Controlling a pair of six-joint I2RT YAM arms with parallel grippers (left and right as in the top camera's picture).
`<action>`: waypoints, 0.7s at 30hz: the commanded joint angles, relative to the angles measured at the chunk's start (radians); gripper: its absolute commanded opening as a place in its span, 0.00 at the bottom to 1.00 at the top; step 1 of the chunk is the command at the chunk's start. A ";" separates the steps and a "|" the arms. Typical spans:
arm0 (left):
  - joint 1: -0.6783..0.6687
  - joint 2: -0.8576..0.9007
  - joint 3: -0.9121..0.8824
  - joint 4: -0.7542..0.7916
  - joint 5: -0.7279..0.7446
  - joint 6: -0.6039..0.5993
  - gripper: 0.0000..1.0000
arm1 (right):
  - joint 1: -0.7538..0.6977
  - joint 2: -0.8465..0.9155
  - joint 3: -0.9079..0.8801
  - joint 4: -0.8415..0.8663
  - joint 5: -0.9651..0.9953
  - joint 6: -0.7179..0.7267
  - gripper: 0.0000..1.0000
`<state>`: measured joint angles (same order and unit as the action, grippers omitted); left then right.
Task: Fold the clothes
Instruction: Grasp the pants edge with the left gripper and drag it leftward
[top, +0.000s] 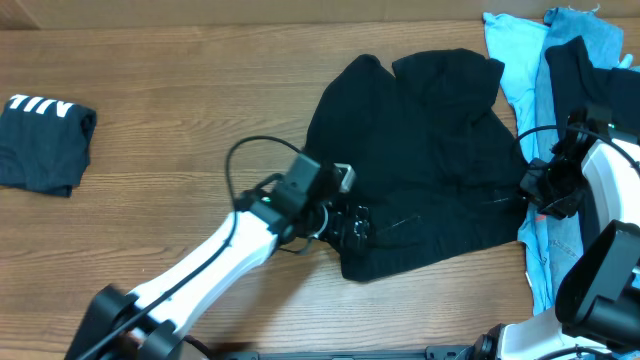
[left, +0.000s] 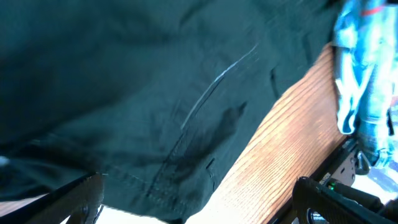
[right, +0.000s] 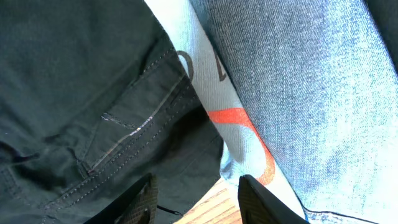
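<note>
I see the crumpled black fabric garment (top: 420, 150) spread centre-right on the wooden table (top: 180, 90). My left gripper (top: 350, 225) sits at its lower-left hem, fingers spread, grasping nothing. The right gripper (top: 540, 190) is partly closed at the right edge, crowded by light-blue cloth (top: 510, 50). Open wood runs left toward a folded black tee (top: 45, 140).

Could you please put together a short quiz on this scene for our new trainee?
1. True or false: the folded black tee lies alone at the table's left end.
2. The left pincer is at the spread black garment's: A) near edge, B) far edge, C) middle.
3. What colour is the printed piece between the spread black garment and the denim?
Key: 1 true; 2 A; 3 light blue.
</note>
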<state>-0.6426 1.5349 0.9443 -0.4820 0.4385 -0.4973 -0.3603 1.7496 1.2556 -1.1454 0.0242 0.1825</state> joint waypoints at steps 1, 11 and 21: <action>-0.046 0.114 0.020 0.100 0.132 -0.182 0.90 | -0.003 -0.003 -0.001 0.011 -0.020 0.004 0.46; 0.060 0.237 0.020 -0.129 0.028 -0.242 0.20 | -0.003 -0.003 0.000 -0.006 -0.026 0.004 0.47; 0.234 0.237 0.020 -0.207 0.283 -0.138 0.68 | -0.003 -0.003 0.000 0.000 -0.030 0.004 0.47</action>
<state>-0.3592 1.7618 0.9562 -0.6701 0.6147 -0.6689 -0.3603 1.7496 1.2552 -1.1488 0.0032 0.1829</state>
